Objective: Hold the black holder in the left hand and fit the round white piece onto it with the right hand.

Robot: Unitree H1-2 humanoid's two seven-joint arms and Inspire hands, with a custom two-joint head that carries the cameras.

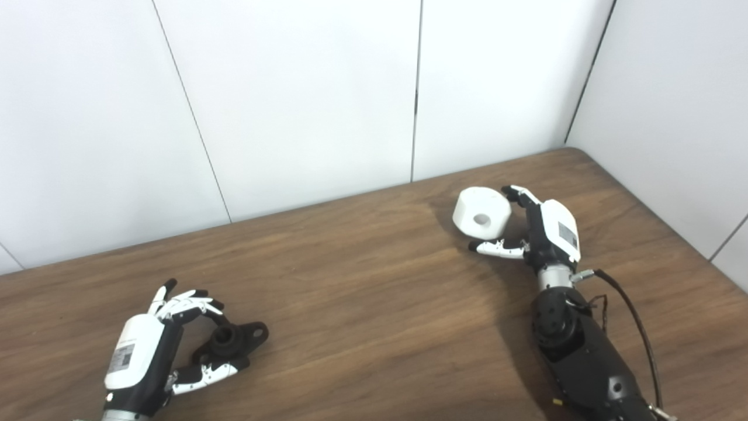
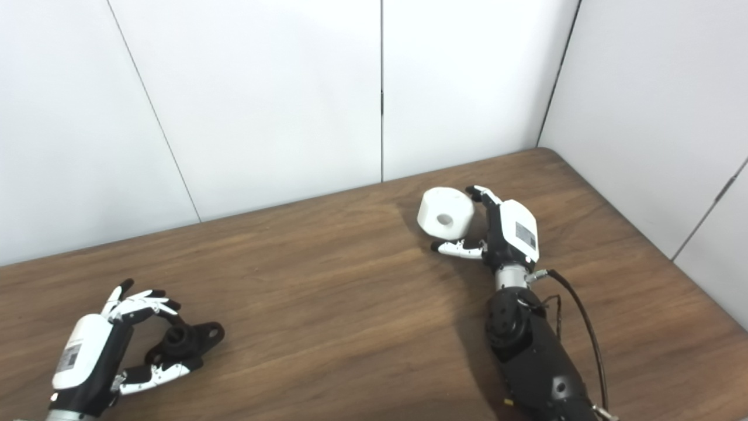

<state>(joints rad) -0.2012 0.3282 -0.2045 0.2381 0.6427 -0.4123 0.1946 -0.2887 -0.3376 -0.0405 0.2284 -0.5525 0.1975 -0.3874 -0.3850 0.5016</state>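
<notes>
Two hands work at opposite ends of the wooden table (image 1: 362,304). Near left, the left hand (image 1: 153,345) cups the black holder (image 1: 231,342), fingers curled loosely around it, probably already gripping it. Far right, the right hand (image 1: 540,231) brackets the round white piece (image 1: 481,213), thumb beneath, fingers behind, seemingly to lift it; firm closure cannot be told.

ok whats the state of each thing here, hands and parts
black holder: lying on the table, left hand's fingers curled around it
round white piece: tipped on edge, hole facing the camera, between the right hand's fingers and thumb
left hand: half closed around the holder
right hand: cupping the white piece
</notes>
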